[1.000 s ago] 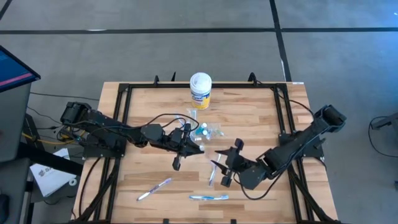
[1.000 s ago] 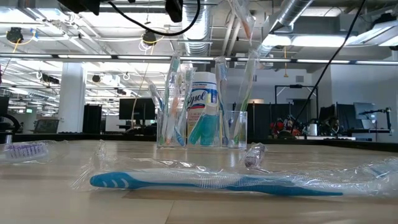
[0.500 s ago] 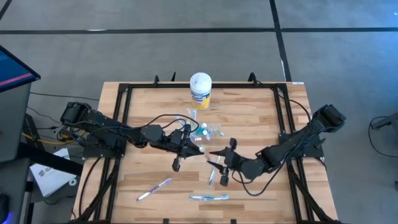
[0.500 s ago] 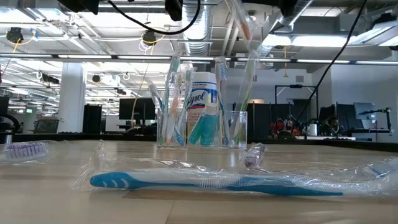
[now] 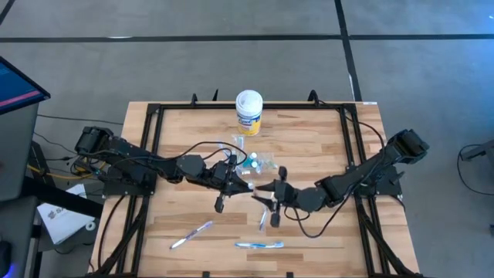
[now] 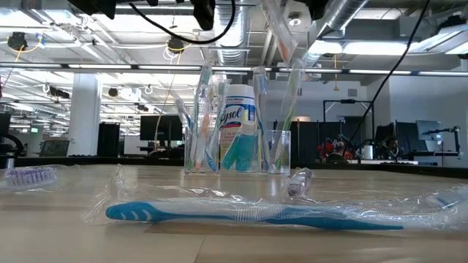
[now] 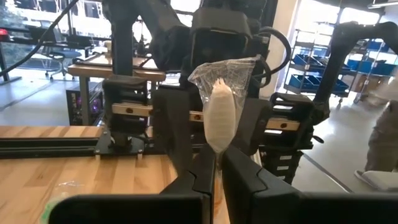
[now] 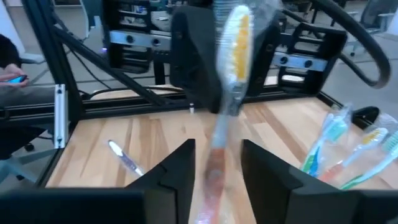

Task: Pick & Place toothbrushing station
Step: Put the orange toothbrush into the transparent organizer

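Observation:
A toothbrush in a clear wrapper [image 7: 219, 112] stands upright in mid-air over the table's middle, and my left gripper [image 7: 214, 177] is shut on it. Its yellow-bristled head [image 8: 236, 50] faces my right gripper [image 8: 214, 165], which is open with one finger on each side of the handle, apart from it. In the high view my left gripper [image 5: 247, 186] and my right gripper [image 5: 267, 199] nearly meet. The see-through cup [image 5: 245, 161] of toothbrushes and teal tubes stands on its base just beyond them. My left gripper pinches the wrapped toothbrush just below its head [image 7: 216, 155] between its two fingers. The fingers come level from the table's left and lie across the handle. The head stands up above them, and the toothbrush is lifted clear of the table.
A yellow canister with a white lid [image 5: 248, 112] stands at the far edge. Wrapped toothbrushes lie on the near half: a purple one [image 5: 191, 234], a blue one [image 5: 258, 245] and one [image 5: 262, 220] below my right gripper. A black frame [image 5: 154, 154] borders the table.
My right gripper has moved toward the table's left, up to my left gripper and the held toothbrush, sinking a little and turning its wrist as it went.

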Motion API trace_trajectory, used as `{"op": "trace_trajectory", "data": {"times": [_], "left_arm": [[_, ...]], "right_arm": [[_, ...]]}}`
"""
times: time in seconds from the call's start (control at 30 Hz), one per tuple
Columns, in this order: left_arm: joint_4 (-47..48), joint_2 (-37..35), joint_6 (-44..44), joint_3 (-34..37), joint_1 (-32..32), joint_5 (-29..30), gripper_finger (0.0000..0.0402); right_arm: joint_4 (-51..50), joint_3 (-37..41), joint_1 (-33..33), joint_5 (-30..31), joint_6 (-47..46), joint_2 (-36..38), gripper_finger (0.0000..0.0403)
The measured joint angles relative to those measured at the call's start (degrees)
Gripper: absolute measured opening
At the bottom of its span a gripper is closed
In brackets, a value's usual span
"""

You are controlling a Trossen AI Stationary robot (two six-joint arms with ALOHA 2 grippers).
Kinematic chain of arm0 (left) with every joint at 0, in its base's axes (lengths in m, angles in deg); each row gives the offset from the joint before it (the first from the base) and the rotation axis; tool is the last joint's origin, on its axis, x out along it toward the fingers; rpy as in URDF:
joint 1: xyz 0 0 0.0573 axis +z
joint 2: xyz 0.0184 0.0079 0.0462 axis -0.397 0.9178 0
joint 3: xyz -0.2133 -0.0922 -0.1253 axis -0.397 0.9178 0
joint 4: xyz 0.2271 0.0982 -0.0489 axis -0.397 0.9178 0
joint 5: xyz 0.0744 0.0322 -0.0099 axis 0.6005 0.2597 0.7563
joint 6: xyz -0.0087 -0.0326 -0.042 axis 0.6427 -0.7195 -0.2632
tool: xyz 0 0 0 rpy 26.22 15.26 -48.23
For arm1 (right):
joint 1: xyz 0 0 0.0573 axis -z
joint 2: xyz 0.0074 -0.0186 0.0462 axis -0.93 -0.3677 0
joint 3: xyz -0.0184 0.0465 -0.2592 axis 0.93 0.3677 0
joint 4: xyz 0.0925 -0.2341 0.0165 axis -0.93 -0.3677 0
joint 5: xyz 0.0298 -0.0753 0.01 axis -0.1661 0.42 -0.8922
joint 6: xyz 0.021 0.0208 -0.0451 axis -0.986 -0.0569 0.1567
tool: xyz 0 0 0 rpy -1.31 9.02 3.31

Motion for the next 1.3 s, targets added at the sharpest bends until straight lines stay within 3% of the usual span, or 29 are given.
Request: {"op": "trace_trajectory", "data": {"times": [0.37,0.63,1.0,1.3], "left_arm": [[0.16,0.0,0.11,0.0,0.09,0.03,0.0012],[-0.08,0.0,0.0,0.0,0.17,0.07,0.0041],[-0.1,-2.62,0.0,1.68,0.17,1.3,0.0066],[-0.5,-4.22,-0.04,4.31,0.07,1.63,0.0063]], "right_arm": [[0.01,0.0,1.3,-3.15,-0.94,0.0,0.0015],[-0.37,0.0,1.64,-2.5,0.43,0.36,0.0009],[-2.8,5.45,0.26,6.7,1.43,10.16,0.0009],[7.74,12.8,1.58,9.14,8.09,16.66,0.0009]]}}
